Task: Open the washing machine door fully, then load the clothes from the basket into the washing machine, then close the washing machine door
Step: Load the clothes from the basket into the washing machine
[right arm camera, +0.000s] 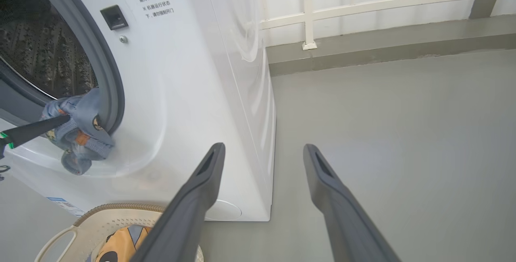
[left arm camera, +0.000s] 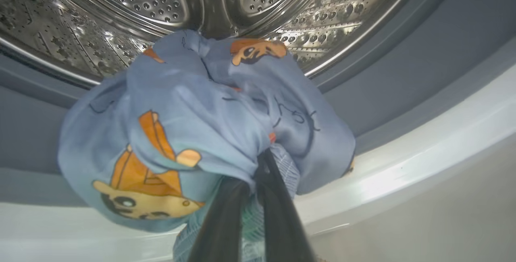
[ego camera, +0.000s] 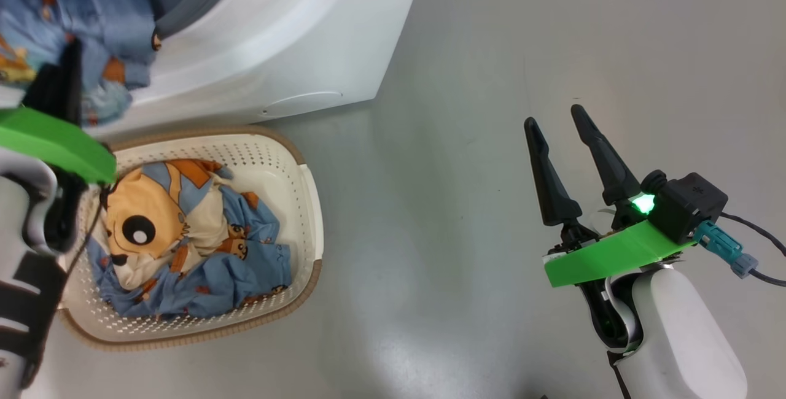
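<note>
My left gripper (left arm camera: 258,169) is shut on a light blue fox-print garment (left arm camera: 193,125), holding it at the mouth of the white washing machine (ego camera: 295,30). The bundle hangs over the grey gasket (left arm camera: 403,64), just in front of the perforated steel drum (left arm camera: 133,8). More clothes (ego camera: 184,233), one showing a big tan animal face, lie in the cream basket (ego camera: 307,215) on the floor before the machine. My right gripper (ego camera: 554,116) stands open over bare floor to the right, with nothing between its fingers. The washing machine door is out of view.
Grey floor (ego camera: 460,202) spreads out to the right of the machine and the basket. A low kerb with a white railing (right arm camera: 363,8) runs along the wall behind. The basket sits close against the machine's front.
</note>
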You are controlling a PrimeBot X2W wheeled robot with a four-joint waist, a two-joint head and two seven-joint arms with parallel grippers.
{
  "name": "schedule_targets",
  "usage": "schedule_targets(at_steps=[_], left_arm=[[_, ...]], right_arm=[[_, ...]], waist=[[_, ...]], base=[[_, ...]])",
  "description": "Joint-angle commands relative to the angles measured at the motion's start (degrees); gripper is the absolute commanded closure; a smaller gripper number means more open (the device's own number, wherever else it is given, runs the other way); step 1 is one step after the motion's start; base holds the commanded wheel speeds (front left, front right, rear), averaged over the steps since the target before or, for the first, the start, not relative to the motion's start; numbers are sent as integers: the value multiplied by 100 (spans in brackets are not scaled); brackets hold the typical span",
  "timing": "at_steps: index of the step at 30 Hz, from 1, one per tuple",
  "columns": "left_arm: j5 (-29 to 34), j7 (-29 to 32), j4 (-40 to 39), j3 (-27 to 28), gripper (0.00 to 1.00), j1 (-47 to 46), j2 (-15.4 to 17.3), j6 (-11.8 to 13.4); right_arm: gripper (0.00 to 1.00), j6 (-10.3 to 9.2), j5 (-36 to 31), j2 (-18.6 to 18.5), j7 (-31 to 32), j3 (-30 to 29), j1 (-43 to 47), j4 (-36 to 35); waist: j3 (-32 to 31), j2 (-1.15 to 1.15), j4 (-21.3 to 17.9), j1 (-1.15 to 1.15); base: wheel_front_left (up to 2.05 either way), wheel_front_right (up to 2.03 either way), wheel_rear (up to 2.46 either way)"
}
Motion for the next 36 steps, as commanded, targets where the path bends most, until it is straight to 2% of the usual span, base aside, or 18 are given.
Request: schedule_targets(at_steps=[1,4,8,13,21,25,30,31,32,33,36], left_arm=[[62,-61,-236,263,100,-55,295,-7],[192,-61,-536,481,100,-143,274,-8],[324,-61,-555,628,100,-424,254,25],[494,-35,-85,602,100,-1130,218,57],[897,-33,1104,402,100,-2288,263,58],[1218,-57,1044,574,100,-2767,385,186],[1462,-59,1055,752,100,-2836,404,273],[1492,-59,1190,761,77,-2860,389,303],[1509,-59,1326,769,32,-2899,367,334],[1515,-48,1501,756,0,-2941,337,346],[1536,64,1953,674,0,-3096,258,314]], right_arm=[[0,52,53,30,-27,103,113,-128],[0,52,53,32,-27,117,92,-125],[0,52,67,33,-27,154,70,-129],[0,52,68,37,-27,177,28,-165],[0,52,96,58,-27,231,-25,-204],[0,52,120,67,-27,211,-35,-258],[0,52,143,72,-27,212,-32,-279],[0,52,162,73,-27,222,-28,-283],[0,52,179,73,-27,230,-25,-286],[0,52,193,73,-27,237,-24,-286],[0,52,216,74,-27,244,-24,-275]], waist=[[13,0,17,0],[32,0,19,0],[76,0,-35,0],[247,0,-181,0],[535,0,-543,0],[700,0,-672,0],[782,0,-736,0],[792,0,-745,0],[801,0,-752,0],[802,0,-755,0],[795,0,-751,0]], base=[[0,0,0],[0,0,0],[0,0,0],[0,0,0],[0,0,0],[0,0,0],[0,0,0],[0,0,0],[0,0,0],[0,0,0],[0,0,0]])
